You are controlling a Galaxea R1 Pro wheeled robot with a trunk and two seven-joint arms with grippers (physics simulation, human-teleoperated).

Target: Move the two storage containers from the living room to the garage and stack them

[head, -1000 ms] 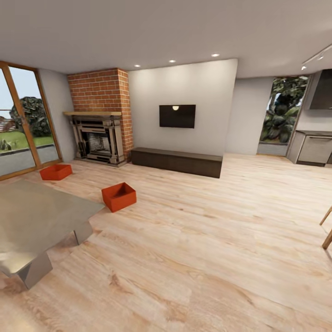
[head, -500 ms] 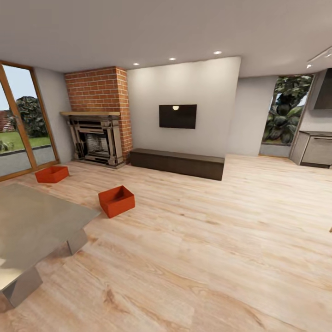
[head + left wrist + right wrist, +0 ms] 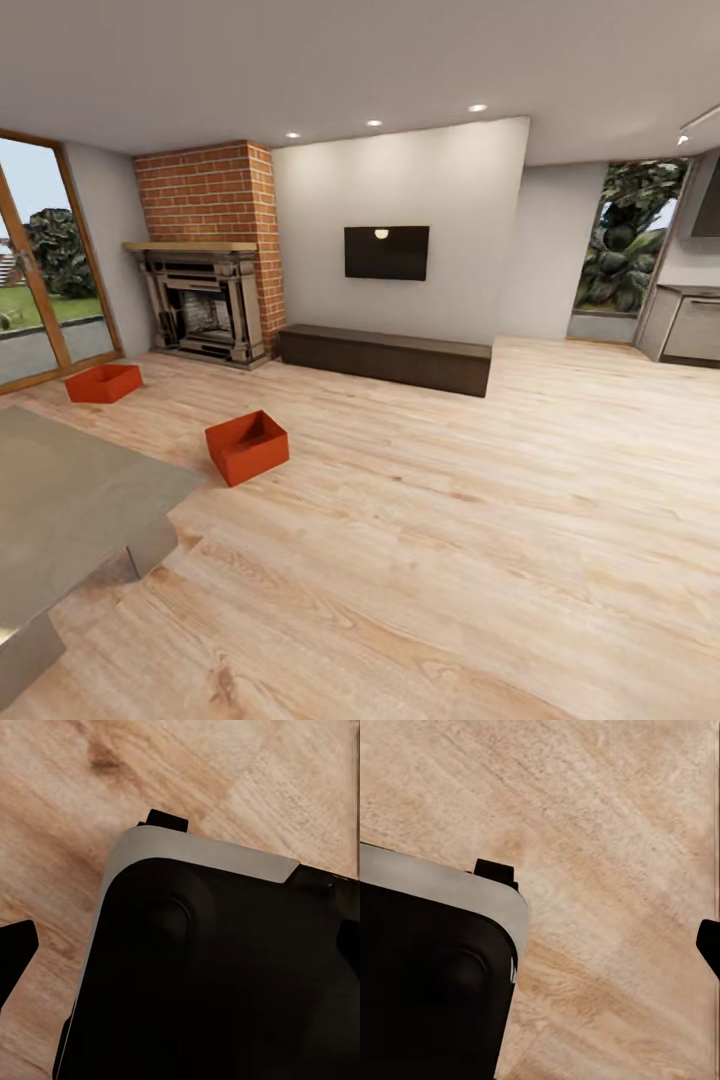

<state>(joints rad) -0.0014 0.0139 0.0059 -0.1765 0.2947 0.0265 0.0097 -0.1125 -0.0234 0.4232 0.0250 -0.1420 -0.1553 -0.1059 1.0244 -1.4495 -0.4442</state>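
Frankly, the trouble lies ahead: both storage containers sit on the living room's wood plank floor (image 3: 480,520), the nearer container (image 3: 247,446) just beyond the grey table (image 3: 70,500), the farther container (image 3: 103,383) by the glass door near the brick fireplace (image 3: 205,250). Driving in carelessly could clip that table's corner (it juts toward the nearer bin). Both grippers are spread open; the wrist views look down past the robot's dark base (image 3: 225,975) at planks.
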